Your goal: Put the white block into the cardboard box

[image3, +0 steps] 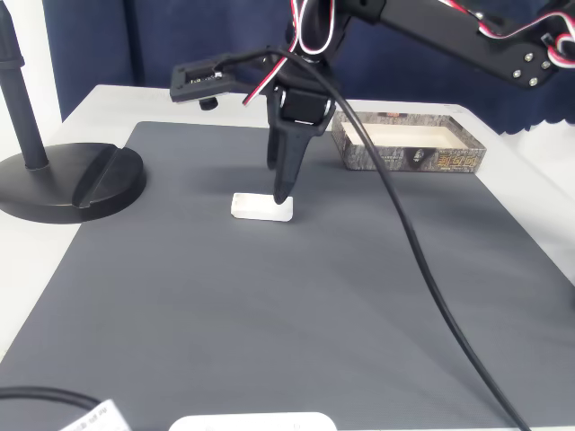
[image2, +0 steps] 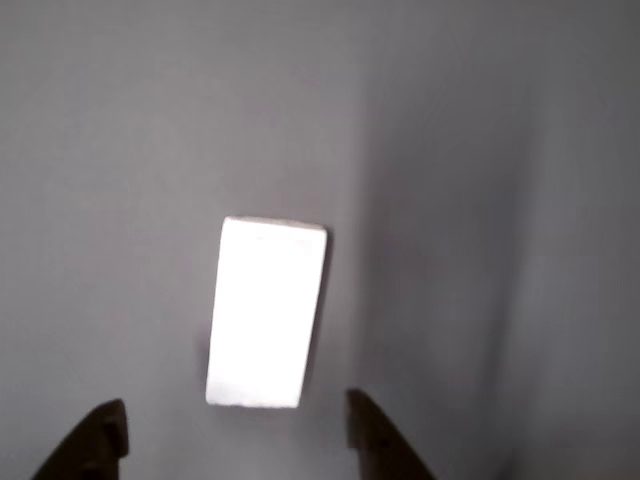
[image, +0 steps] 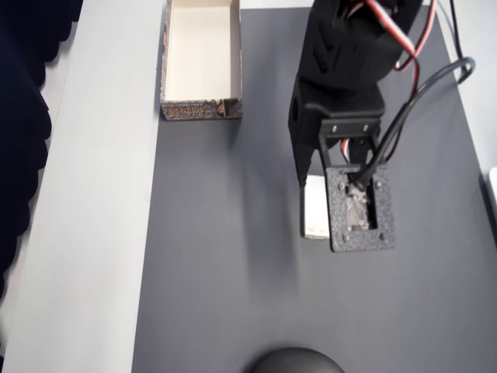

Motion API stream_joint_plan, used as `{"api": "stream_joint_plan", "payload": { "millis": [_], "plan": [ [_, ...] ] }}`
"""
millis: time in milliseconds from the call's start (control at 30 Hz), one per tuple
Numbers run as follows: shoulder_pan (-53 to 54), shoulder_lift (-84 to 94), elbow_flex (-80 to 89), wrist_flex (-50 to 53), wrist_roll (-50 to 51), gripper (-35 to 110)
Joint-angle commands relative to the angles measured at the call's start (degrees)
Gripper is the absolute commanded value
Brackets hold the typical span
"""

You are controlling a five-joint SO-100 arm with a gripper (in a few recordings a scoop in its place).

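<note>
So the white block [image2: 265,313] is a plain little rectangular bar, roughly twice as long as it's wide, smooth and matte with crisp edges and no markings, and it's so bright in the wrist view that any surface detail is blown out. It's lying flat on the dark grey mat [image3: 269,296], which has a fine ribbed texture, about mid-mat and well apart from the cardboard box [image: 201,111]. The box is a shallow rectangular tray, pale cream inside, with worn dark brown patterned outer walls and a small notch in the near end in the overhead view. It sits at the mat's edge, right beside the white tabletop [image: 93,217]. The gripper [image2: 235,430] is black, rough-looking printed plastic, pointing straight down over the block. In the wrist view its two dark fingertips [image2: 100,435] sit either side of the block's near end with a gap between them, so the jaws are open and nothing is held. Can't really tell whether a tip is touching the block. A round black stand base [image3: 72,180] sits at the left in the fixed view.
</note>
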Motion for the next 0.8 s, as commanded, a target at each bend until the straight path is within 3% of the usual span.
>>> {"api": "stream_joint_plan", "payload": {
  "millis": [0,767],
  "plan": [
    [-0.79,0.0,-4.48,-0.35,-0.88,31],
    [-0.44,-5.36,-8.53,-2.29,-1.67,31]
  ]
}}
